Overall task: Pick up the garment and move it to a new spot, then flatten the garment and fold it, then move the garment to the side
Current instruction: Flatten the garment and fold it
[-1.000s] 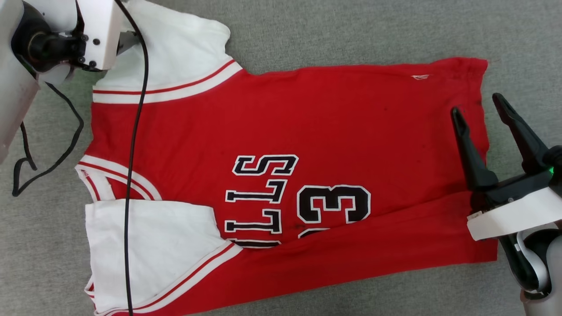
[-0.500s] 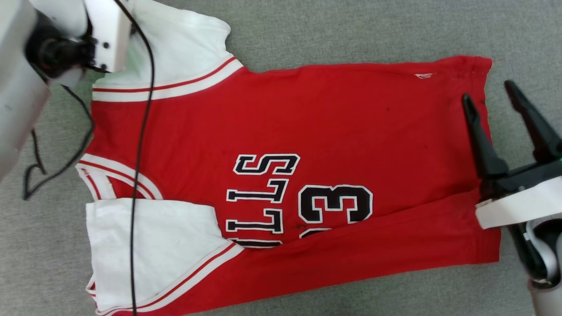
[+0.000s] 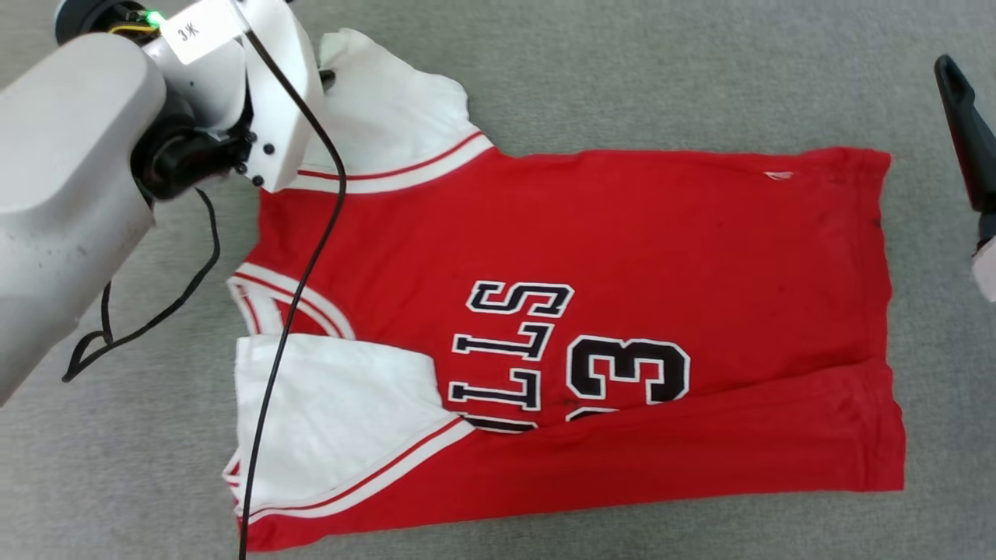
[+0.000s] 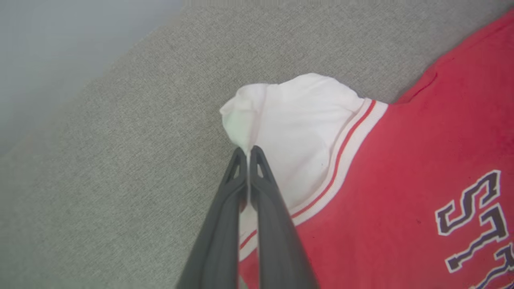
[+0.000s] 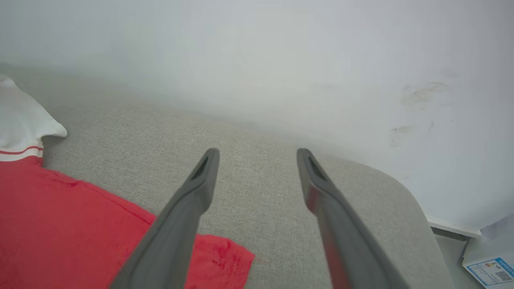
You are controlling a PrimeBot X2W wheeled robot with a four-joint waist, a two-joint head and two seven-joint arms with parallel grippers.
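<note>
The garment (image 3: 622, 257), red with white sleeves and black lettering, lies spread on the grey fabric surface (image 3: 622, 70). Its near long edge is folded up over part of the lettering. My left gripper (image 4: 249, 151) is shut on the edge of the far white sleeve (image 4: 297, 120), which bunches up at the fingertips. In the head view its pale wrist housing (image 3: 264, 93) covers the fingers at the top left. My right gripper (image 5: 258, 154) stands open over bare grey fabric, past the hem corner (image 5: 225, 257). One dark finger (image 3: 967, 155) of it shows at the head view's right edge.
A black cable (image 3: 288, 311) hangs from the left wrist across the near sleeve and collar. A white wall (image 5: 281, 60) rises behind the surface, whose rounded edge (image 5: 405, 196) drops off at the right. A labelled box (image 5: 490, 269) sits below it.
My left gripper has shut on the far sleeve's edge. My right gripper has drawn away from the hem toward the right. The head camera has shifted, so the whole picture sits further right.
</note>
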